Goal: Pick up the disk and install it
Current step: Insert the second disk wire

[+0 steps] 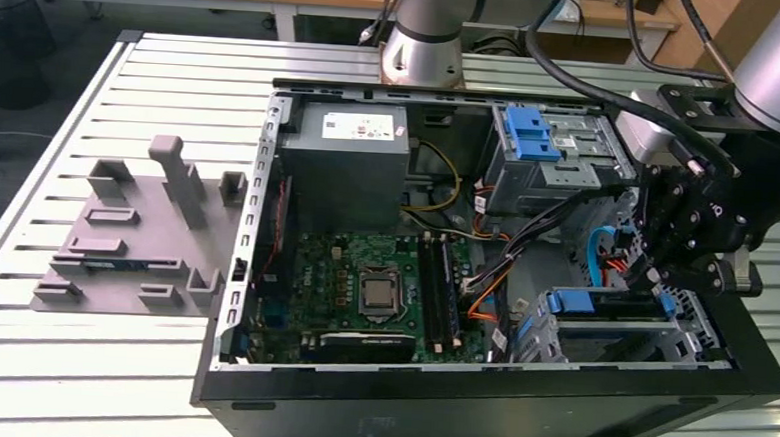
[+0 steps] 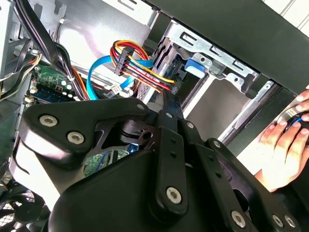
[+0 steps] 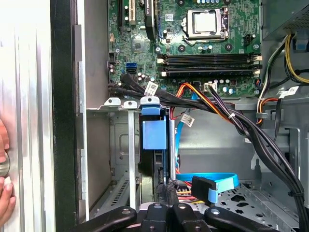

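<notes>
The disk (image 1: 609, 308) sits on edge inside the metal drive cage (image 1: 684, 334) at the case's front corner, on the exterior view's right. Its blue end handle (image 3: 154, 134) faces the motherboard, and the same handle (image 2: 194, 65) shows between the cage rails in the second wrist view. My gripper (image 1: 659, 283) hangs just above the cage. Its thin black fingers are pressed together, tips (image 3: 167, 185) beside the disk's dark edge. Nothing shows between them. In the second wrist view the joined fingertips (image 2: 167, 99) point at the bundle of coloured cables.
The open computer case (image 1: 488, 394) holds a motherboard (image 1: 373, 288), a power supply (image 1: 353, 157) and loose cables (image 3: 241, 121). A blue bracket (image 1: 535, 134) tops the upper drive bay. A grey stand (image 1: 136, 235) stands at the exterior view's left. A person's hand (image 2: 285, 145) rests outside the case.
</notes>
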Motion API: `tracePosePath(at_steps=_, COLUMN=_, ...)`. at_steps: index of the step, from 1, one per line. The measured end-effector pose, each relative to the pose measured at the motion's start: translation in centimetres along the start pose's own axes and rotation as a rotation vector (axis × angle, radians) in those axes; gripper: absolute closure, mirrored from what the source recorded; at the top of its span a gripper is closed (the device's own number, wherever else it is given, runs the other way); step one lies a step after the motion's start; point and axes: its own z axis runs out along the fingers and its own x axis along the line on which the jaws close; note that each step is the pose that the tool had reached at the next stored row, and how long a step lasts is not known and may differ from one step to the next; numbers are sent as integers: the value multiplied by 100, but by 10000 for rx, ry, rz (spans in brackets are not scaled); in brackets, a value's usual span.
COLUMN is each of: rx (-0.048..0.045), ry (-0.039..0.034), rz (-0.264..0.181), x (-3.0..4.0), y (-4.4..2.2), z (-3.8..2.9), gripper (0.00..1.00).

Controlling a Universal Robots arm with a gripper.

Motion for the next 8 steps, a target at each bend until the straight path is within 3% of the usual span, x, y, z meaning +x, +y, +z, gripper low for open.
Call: tracePosePath(at_steps=8, rx=13, ry=0, rz=-1, x=3, y=51, z=-1, gripper=89)
